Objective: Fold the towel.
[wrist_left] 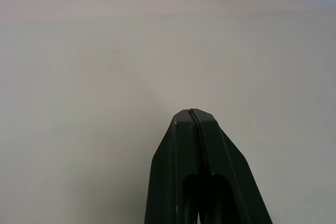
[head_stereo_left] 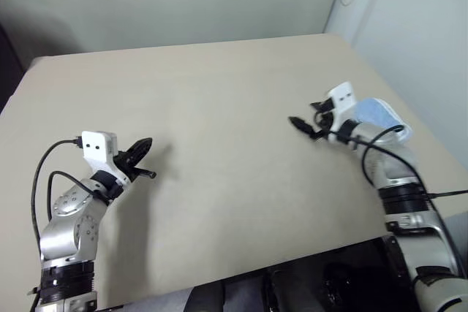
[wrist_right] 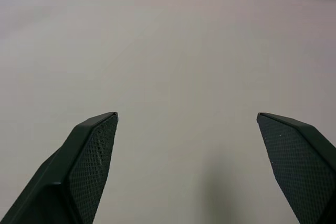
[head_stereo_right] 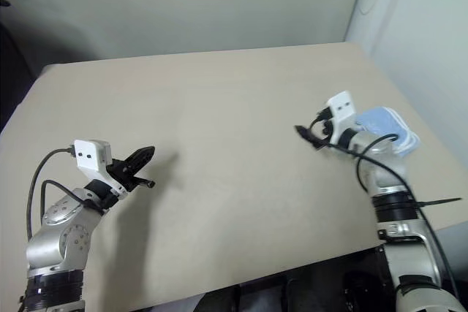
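Observation:
The towel [head_stereo_left: 378, 113] is a small light blue folded bundle lying at the table's right edge, partly hidden behind my right wrist. My right gripper [head_stereo_left: 305, 120] hovers over the table just left of the towel and points toward the table's middle. It is open, and the right wrist view shows its fingers [wrist_right: 94, 150] spread wide with nothing between them. My left gripper [head_stereo_left: 142, 154] is at the near left over bare tabletop, far from the towel, and it is shut on nothing. In the left wrist view its fingertips [wrist_left: 184, 129] are pressed together.
The beige table [head_stereo_left: 219, 107] runs back to a pale wall. Its right edge lies just beyond the towel and its front edge is close to me. Black cables loop from both wrists.

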